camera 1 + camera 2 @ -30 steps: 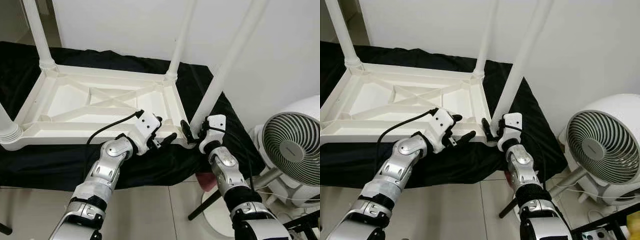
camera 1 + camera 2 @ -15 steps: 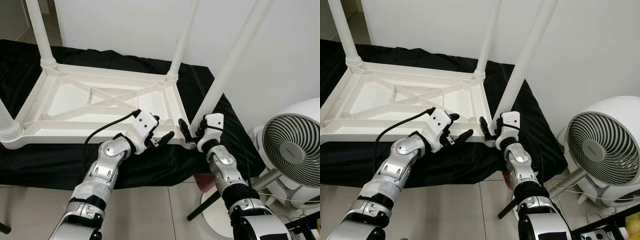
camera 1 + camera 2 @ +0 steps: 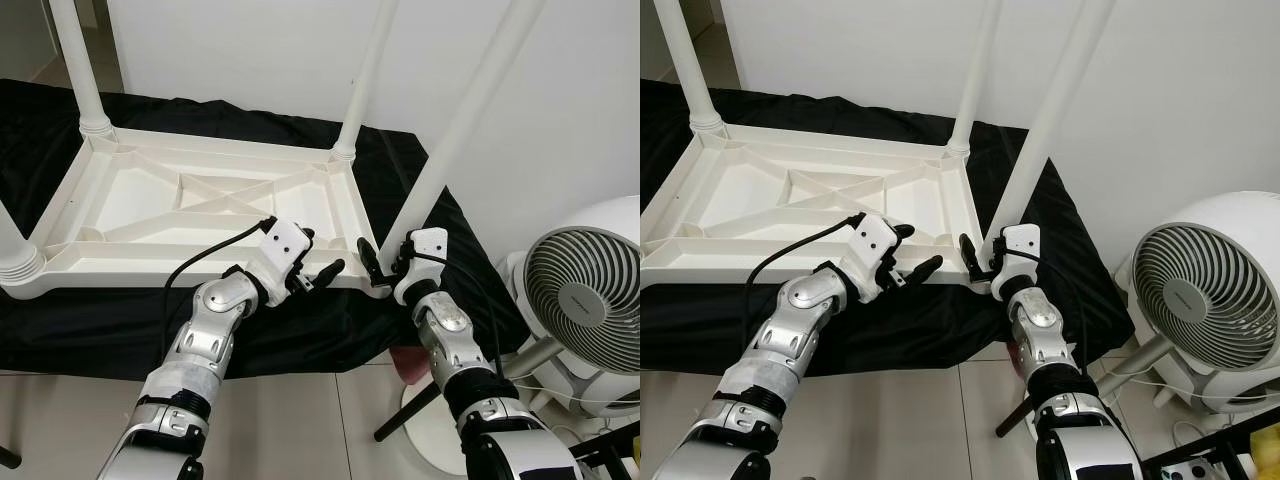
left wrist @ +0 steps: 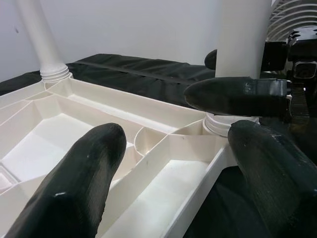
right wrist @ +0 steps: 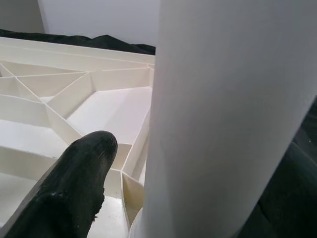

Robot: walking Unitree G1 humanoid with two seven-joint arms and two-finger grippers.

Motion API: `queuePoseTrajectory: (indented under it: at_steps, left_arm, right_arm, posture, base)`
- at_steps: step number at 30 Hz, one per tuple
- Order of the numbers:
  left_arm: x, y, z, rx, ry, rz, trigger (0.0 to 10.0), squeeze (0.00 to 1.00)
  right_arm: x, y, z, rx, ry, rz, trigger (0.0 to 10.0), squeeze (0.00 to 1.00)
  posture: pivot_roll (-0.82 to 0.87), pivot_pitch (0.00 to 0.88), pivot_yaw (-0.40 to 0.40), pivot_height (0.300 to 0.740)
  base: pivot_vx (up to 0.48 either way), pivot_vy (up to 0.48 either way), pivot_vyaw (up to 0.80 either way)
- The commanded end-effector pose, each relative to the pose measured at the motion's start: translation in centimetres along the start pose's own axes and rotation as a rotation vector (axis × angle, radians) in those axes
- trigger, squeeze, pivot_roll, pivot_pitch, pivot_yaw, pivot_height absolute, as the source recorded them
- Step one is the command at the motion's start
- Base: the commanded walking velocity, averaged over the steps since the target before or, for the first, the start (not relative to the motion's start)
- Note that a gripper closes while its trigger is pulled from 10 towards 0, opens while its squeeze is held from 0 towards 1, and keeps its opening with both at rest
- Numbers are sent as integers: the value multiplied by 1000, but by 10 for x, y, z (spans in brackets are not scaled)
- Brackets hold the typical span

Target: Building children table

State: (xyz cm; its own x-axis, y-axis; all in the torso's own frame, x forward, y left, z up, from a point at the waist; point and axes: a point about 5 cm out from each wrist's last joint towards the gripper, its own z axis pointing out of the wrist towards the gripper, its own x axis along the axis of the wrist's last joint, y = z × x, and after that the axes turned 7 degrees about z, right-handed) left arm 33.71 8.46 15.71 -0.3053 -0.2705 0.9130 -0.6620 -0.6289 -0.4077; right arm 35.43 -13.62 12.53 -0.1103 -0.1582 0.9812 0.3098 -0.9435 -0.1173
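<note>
Cloth [image 3: 60, 325]: black, draped over a bench whose own surface is hidden; its near edge hangs down toward the tiled floor [image 3: 300, 420].
Table [image 3: 200, 205]: white plastic, upside down on the cloth, ribbed underside facing up; its near left corner is cut off by the picture's edge.
Legs: four stand up from the corners, tops all out of view. The near right leg [image 3: 455, 125] leans away to the right and meets its socket at the corner between the two end effectors.
Fan [image 3: 585, 300]: white, on the floor to the right of the bench, partly cut off.
Left end effector [image 3: 318, 270]: released, fingers spread, at the table's near rim just left of the near right corner. One finger [image 4: 84, 178] and its partner [image 4: 277, 173] frame the ribs in the wrist view; whether either touches the rim is hard to tell.
Right end effector [image 3: 378, 268]: at the foot of the near right leg, one finger either side of it. One finger [image 5: 74, 193] shows beside the leg; the other is hidden behind it, so I cannot tell how firmly the leg is gripped.
Change: since a second ago the left end effector has slid a little left along the rim; the right one stays at the leg's foot.
</note>
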Motion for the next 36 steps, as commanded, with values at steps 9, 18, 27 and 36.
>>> queuePoseTrajectory:
  at_steps: [9, 18, 27, 36]
  left_arm:
    - [-2, -6, 1, 166, -30, -2, 10000, 0]
    - [-3, -3, 1, 164, -29, -5, 10000, 0]
    - [-6, -13, -12, 303, -31, -46, 10000, 0]
    - [-17, -15, -52, 631, -22, -147, 10000, 0]
  right_arm:
    - [1, 4, -2, -17, 8, -11, 10000, 0]
    - [2, 8, -4, -20, 13, -23, 10000, 0]
    - [3, 11, -14, -59, 67, -43, 10000, 0]
    - [-8, 3, -43, -114, 105, -35, 10000, 0]
  posture:
    - [32, 0, -128, 740]
    - [26, 0, -129, 740]
    - [41, 0, -145, 740]
    - [50, 0, -146, 740]
  base:
    - [0, 0, 0]
    - [0, 0, 0]
    - [0, 0, 0]
    - [0, 0, 0]
